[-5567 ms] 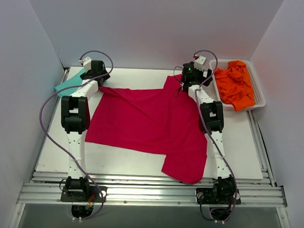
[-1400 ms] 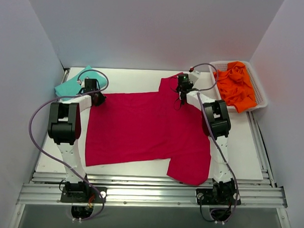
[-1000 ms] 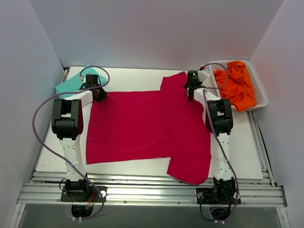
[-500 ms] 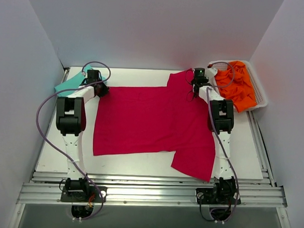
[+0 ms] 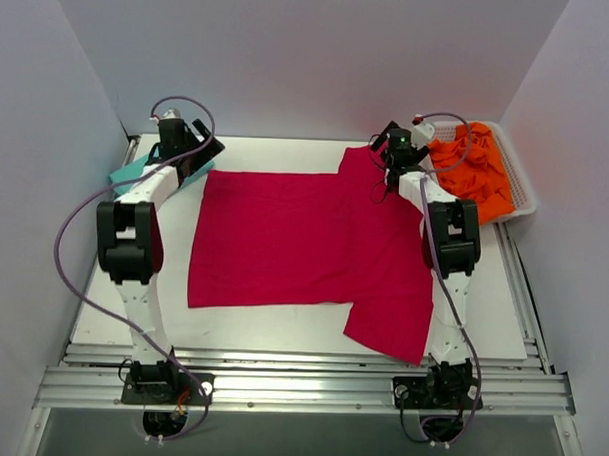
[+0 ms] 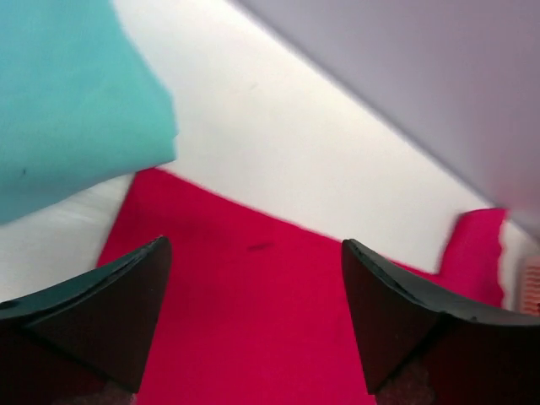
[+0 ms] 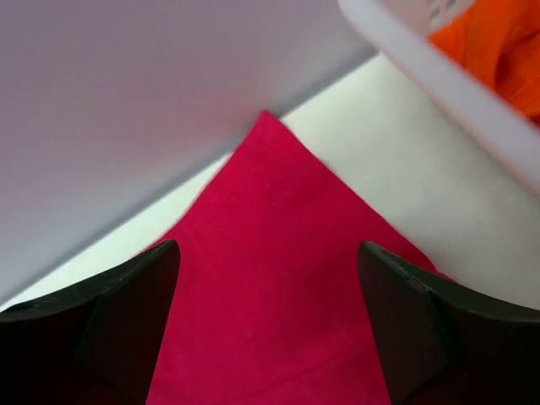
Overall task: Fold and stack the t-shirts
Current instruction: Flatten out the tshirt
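The crimson red t-shirt (image 5: 304, 243) lies spread flat on the table, one sleeve at the far right and one at the near right. My left gripper (image 5: 199, 150) is open and empty above its far left corner, and the red cloth (image 6: 253, 329) shows between the jaws. My right gripper (image 5: 387, 149) is open and empty above the far right sleeve (image 7: 270, 278). The teal t-shirt (image 5: 134, 168) lies folded at the far left, and it also shows in the left wrist view (image 6: 76, 101). Orange t-shirts (image 5: 475, 172) are heaped in a basket.
A white mesh basket (image 5: 521, 201) holding the orange shirts stands at the far right; its rim (image 7: 439, 80) is close to my right gripper. The back wall is just behind both grippers. Bare table (image 5: 271, 327) lies in front of the red shirt.
Over the last seconds the red shirt was drawn out flat and shifted toward the back. Both grippers have since come off its far edge and risen; the left one moved back and left.
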`<move>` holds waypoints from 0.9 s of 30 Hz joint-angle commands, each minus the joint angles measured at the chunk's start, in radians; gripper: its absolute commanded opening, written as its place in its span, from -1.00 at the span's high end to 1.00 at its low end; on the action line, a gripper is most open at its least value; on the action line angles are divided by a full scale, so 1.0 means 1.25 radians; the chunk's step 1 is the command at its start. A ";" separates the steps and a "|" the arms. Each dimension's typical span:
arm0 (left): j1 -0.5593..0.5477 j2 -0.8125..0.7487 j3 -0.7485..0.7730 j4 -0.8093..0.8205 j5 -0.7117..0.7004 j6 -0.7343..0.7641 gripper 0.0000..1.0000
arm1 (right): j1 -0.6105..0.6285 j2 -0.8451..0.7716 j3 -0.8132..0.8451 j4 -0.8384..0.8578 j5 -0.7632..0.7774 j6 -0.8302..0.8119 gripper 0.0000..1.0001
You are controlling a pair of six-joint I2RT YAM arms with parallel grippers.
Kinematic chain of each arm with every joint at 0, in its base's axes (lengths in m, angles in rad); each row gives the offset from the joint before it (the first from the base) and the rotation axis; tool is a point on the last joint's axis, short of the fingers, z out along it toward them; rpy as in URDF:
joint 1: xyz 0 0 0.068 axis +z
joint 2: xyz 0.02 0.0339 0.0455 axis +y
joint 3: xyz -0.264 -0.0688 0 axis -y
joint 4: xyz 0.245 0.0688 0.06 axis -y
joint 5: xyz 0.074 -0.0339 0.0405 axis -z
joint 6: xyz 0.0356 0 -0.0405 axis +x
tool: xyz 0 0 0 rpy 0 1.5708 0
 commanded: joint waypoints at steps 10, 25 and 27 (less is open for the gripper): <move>0.063 -0.345 -0.499 0.754 0.413 -0.250 -0.88 | 0.144 -0.545 -0.388 0.115 0.040 -0.104 -0.58; -0.507 -0.953 -0.856 0.064 -0.543 -0.065 -0.89 | 0.490 -0.818 -0.480 -1.035 0.662 0.517 -0.96; -0.512 -0.992 -0.892 0.001 -0.541 -0.082 -0.90 | 0.582 -0.828 -0.496 -1.167 0.641 0.688 -0.94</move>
